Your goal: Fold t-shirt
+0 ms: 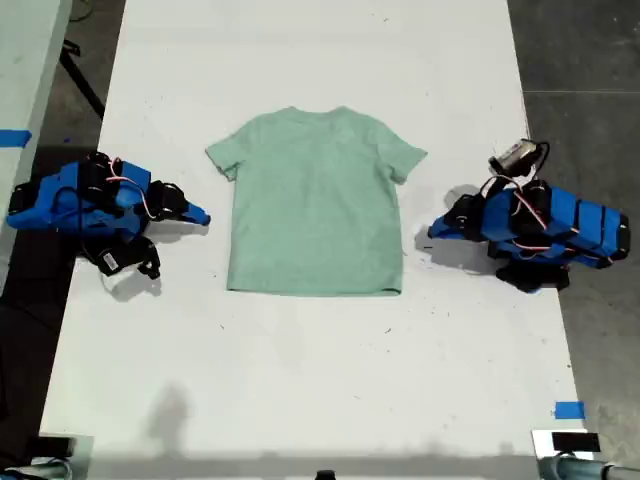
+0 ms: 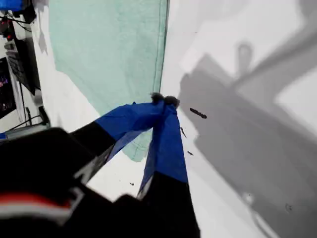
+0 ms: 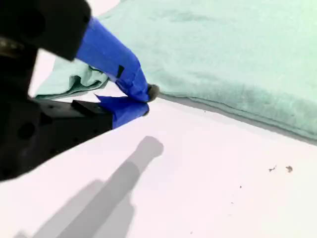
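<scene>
While the white table (image 1: 300,380) carries the t-shirt (image 1: 315,200) flat at its middle, between arms at the exterior view's left and right, the first gripper (image 2: 163,101) and second gripper (image 3: 146,99) sit beside its edges, jaws clenched on nothing. Advancing without opening them would likely shove and bunch the cloth, or pinch only one layer.

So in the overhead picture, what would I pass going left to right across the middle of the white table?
A blue arm with its pincer pointing inward → the t-shirt lying flat → another blue arm with its pincer pointing inward.
</scene>
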Available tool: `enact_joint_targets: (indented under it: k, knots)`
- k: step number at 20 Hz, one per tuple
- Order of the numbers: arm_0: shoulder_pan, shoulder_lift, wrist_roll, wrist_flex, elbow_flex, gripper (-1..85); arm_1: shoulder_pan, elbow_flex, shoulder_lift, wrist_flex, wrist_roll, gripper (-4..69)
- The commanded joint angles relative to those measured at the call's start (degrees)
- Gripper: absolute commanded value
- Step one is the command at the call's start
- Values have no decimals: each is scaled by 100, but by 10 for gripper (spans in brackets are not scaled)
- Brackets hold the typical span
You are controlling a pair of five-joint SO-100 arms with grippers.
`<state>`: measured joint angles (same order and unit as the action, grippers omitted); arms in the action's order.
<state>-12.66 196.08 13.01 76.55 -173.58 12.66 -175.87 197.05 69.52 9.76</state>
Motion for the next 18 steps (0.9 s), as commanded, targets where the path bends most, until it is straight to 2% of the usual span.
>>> enact_joint_targets:
  k: [1,4,6,9,12,18]
  knots:
    - [-62,0,-176,-53,79,1,-35,35,-18,-88,97,-14]
    - [-158,0,-431,35,105,29,-44,79,-18,-53,79,-12]
    - [-246,0,-729,9,132,1,18,255,-18,-88,-70,-12]
    - [-404,-70,-817,-360,457,0,220,738,-18,-53,-492,-8]
    - [-747,-940,-703,-457,1301,0,624,1301,-299,53,-976,-8]
    - [-1547,-3718,88,-782,3085,0,1600,3173,-2751,-387,-2215,-6]
